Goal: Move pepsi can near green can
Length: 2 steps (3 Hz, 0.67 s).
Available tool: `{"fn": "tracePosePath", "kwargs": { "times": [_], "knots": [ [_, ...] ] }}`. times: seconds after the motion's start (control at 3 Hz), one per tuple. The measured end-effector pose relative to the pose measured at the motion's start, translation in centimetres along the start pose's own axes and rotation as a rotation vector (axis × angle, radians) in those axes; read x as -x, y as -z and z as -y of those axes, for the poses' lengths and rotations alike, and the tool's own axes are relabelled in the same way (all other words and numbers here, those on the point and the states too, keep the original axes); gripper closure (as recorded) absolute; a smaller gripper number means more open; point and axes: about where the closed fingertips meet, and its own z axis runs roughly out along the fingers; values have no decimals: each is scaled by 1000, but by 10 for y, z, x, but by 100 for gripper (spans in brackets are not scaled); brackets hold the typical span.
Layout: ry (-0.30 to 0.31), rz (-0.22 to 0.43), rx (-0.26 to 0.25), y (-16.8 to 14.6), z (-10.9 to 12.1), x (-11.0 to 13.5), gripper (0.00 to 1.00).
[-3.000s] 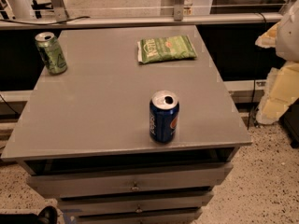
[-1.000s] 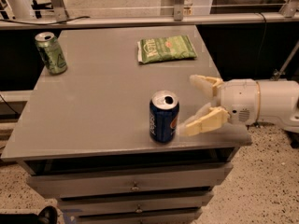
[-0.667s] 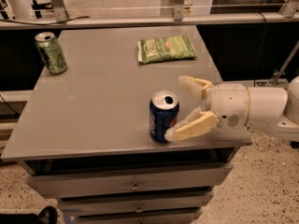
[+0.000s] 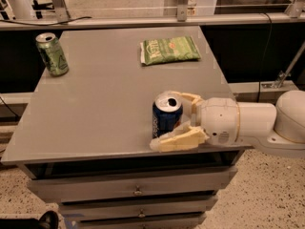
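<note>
At the table's (image 4: pixel 105 109) front, the claw (image 4: pixel 166 121) now apparently straddles the pepsi can (image 4: pixel 167 114).

A grey worktop (image 4: pixel 95 109) sits on a cabinet of drawers (image 4: pixel 137 191) with small metal knobs; the floor (image 4: pixel 267 194) beneath is pale and speckled; a metal rail (image 4: pixel 119 22) runs behind the worktop, with upright posts above it; a slanted strut (image 4: pixel 291 63) stands at the right; the light is dim and warm; the tool (image 4: pixel 167 120) hangs over the worktop's front right edge.
</note>
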Motion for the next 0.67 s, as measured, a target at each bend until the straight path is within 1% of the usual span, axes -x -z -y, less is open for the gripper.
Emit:
{"fn": "tracePosePath", "kwargs": {
  "times": [0.33, 0.67],
  "knots": [
    [0, 3, 0, -3, -6, -4, 42],
    [2, 3, -4, -3, -6, -6, 65]
  ]
}}
